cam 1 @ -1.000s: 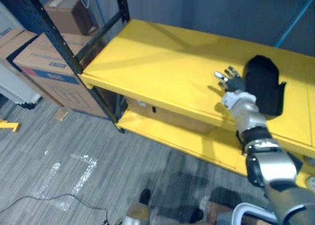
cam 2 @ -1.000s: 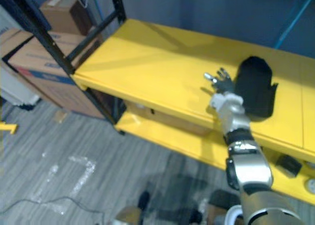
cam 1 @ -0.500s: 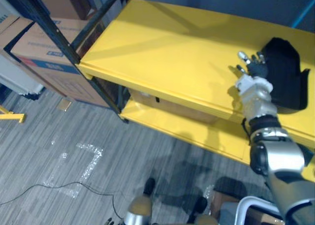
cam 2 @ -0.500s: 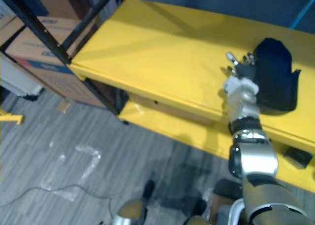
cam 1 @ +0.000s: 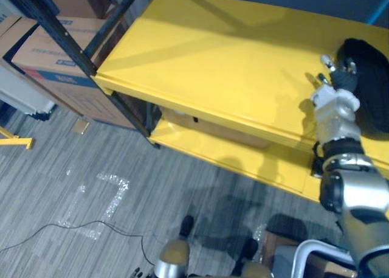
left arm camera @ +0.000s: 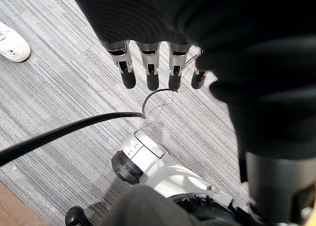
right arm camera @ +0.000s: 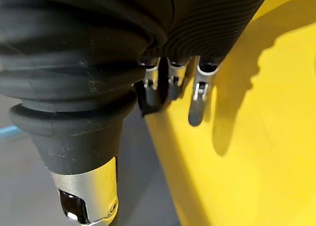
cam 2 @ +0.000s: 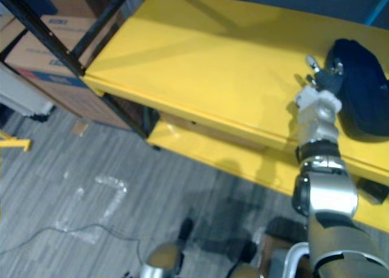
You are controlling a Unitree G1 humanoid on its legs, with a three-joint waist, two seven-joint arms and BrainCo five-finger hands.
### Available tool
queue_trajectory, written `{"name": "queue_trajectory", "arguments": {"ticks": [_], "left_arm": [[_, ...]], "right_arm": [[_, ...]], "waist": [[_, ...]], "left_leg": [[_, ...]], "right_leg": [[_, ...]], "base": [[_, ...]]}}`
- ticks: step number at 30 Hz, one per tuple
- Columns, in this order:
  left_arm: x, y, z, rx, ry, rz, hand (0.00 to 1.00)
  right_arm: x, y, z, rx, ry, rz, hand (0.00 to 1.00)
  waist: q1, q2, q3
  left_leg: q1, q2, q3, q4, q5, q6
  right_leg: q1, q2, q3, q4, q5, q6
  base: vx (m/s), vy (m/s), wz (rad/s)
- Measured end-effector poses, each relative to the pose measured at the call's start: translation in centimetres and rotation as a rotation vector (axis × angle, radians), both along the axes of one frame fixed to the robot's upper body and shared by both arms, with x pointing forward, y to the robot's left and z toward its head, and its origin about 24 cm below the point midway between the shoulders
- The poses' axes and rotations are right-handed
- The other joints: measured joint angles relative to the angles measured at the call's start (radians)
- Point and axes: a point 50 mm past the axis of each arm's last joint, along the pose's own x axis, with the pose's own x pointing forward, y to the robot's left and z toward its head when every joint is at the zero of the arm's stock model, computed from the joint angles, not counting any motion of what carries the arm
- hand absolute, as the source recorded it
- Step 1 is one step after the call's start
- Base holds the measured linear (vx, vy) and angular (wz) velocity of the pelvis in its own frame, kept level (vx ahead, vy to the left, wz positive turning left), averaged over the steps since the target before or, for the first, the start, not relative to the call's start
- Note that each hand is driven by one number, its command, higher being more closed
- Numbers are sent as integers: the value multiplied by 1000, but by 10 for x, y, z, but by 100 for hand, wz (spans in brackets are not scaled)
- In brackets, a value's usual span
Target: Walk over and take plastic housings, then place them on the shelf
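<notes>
One housing [cam 1: 369, 77] in view: black, lying on the top board of the yellow shelf [cam 1: 213, 59], far right end, well in from the near edge. Nothing else is on that board.

Right hand [cam 1: 340, 80] is right at the housing's left edge with its fingers spread and straightish, not wrapped round anything. Can't tell whether the tips touch the plastic or sit just beside it. In the right wrist view the fingers [right arm camera: 196, 105] hang loose over the yellow board, nothing between them.

Left hand [left arm camera: 151, 70] is low over the grey floor [cam 1: 91, 187], fingers straight and empty, idle. A person's white shoe [left arm camera: 12, 43] is on the floor near it.

Read: the place step looks essentially done, since the part sits on the shelf under its own weight and no hand grips it. We're still moving the open right hand in at the housing.

Next move: take the right hand further right. Task says housings, plural, so probably walk off and fetch another. The shelf's left half is free for it. Cardboard boxes [cam 1: 55, 53] and the shelf's black post [cam 1: 67, 38] crowd the left side, so turn with care there.
</notes>
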Motion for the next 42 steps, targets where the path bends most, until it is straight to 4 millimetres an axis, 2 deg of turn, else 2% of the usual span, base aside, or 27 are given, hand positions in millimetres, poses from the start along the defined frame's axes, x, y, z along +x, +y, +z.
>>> {"name": "queue_trajectory", "arguments": {"ticks": [6, 9, 11, 13, 14, 16, 17, 18, 20, 21, 23, 25, 26, 28, 29, 34, 37, 42], "left_arm": [[-1, 0, 0, 2, 3, -3, 0], [0, 1, 0, 6, 0, -8, 0], [0, 3, 0, 12, -2, -10, 0], [1, 4, 1, 18, -2, -18, 0], [2, 5, 1, 25, -4, -31, 0], [7, 7, 4, 30, -22, -36, 0], [10, 7, 5, 31, -31, -34, 0], [10, 8, 5, 32, -35, -33, 0], [7, 12, 6, 42, -32, -17, 0], [-1, 16, 7, 56, -23, -8, 0], [-9, 20, 8, 70, -13, -2, 0], [-17, 26, 8, 102, 16, -24, 0], [-19, 27, 9, 108, 21, -25, 0], [-23, 34, 10, 127, 33, -23, 0], [-23, 37, 11, 138, 36, -32, 0], [-27, 42, 11, 148, 54, -19, 0], [-29, 43, 10, 145, 68, -17, 0], [-30, 47, 11, 147, 85, -16, 0]], "right_arm": [[-1, -4, 1, -29, -13, 54, 0], [1, 2, 6, -107, -54, 207, 0], [3, 13, 7, -208, -59, 331, 0], [3, 28, 15, -315, -107, 456, 0], [1, 36, 24, -378, -153, 485, 0], [-8, 35, 38, -495, -223, 445, 0], [-20, 25, 47, -610, -251, 360, 0], [-22, 24, 48, -633, -253, 346, 0], [-35, 18, 52, -753, -267, 244, 0], [-50, 10, 53, -883, -253, 145, 0], [-63, 2, 50, -1001, -218, 64, 0], [-81, -13, 39, -1179, -119, -25, 0], [-84, -16, 36, -1214, -93, -32, 0], [-96, -25, 25, -1385, 12, -55, 0], [-103, -32, 20, -1501, 83, -62, 0], [-114, -46, 20, -1739, 218, -72, 0], [-114, -45, 21, -1846, 254, -35, 0], [-109, -43, 3, -1885, 340, 105, 0]], "waist": [[0, 0, 0], [-1, -2, 1], [-3, -3, 2], [-18, -7, 4], [-25, -11, 7], [-29, -19, 10], [-33, -33, 9], [-35, -36, 8], [-57, -63, 1], [-77, -88, -6], [-92, -113, -21], [-126, -148, -43], [-132, -156, -48], [-146, -182, -77], [-162, -197, -97], [-188, -216, -136], [-187, -219, -164], [-185, -235, -189]], "left_leg": [[-1, 1, 5, 0, 0, 0], [-11, 2, 13, 0, 0, 0], [-13, 2, 17, 0, 0, 0], [-13, 2, 17, 0, -1, 0], [-13, 2, 18, 0, -1, 0], [-13, 2, 19, 0, -1, 0], [-13, 2, 20, 0, -1, 0], [-13, 2, 21, 0, -1, 0], [-11, 4, 27, 0, -1, -1], [-10, 4, 52, 0, -1, -1], [-10, 4, 73, 0, -2, -1], [-4, 8, 95, -1, -5, 0], [0, 10, 107, -1, -8, 0], [7, 18, 135, -4, -14, -2], [6, 21, 146, -5, -14, -2], [8, 23, 173, -6, -16, -4], [4, 23, 184, -6, -17, -5], [-6, 23, 182, -5, -15, -2]], "right_leg": [[-3, 0, 4, 1, 0, -1], [-21, 0, 15, 4, 0, -1], [-26, 0, 21, 4, 0, 0], [-26, 0, 20, 4, 0, 0], [-26, 0, 20, 4, 0, 0], [-25, 0, 20, 4, 0, 0], [-25, 0, 21, 4, 1, -1], [-25, 0, 21, 4, 1, -1], [-25, 1, 23, 4, 1, 0], [-28, 1, 30, 4, 1, 0], [-38, 1, 49, 4, 2, 0], [-45, 4, 66, 4, 4, 2], [-47, 6, 77, 4, 5, 2], [-61, 13, 110, 3, 11, 1], [-69, 16, 119, 3, 12, 0], [-76, 19, 145, 1, 6, -2], [-88, 20, 163, 2, 6, -1], [-94, 19, 161, 1, 9, -5]], "base": [[-1, 0, -1], [-3, 2, -8], [19, -1, -6], [32, -3, 0], [0, 0, 0], [0, 0, 0], [0, 0, 0], [0, 0, 0], [5, -3, -5], [5, -4, -16], [5, -1, -25], [-13, -5, -28], [-46, -1, -39], [-52, -6, -45], [-48, -12, -32], [-56, -1, -15], [-23, 3, -10], [10, -3, 1]]}}
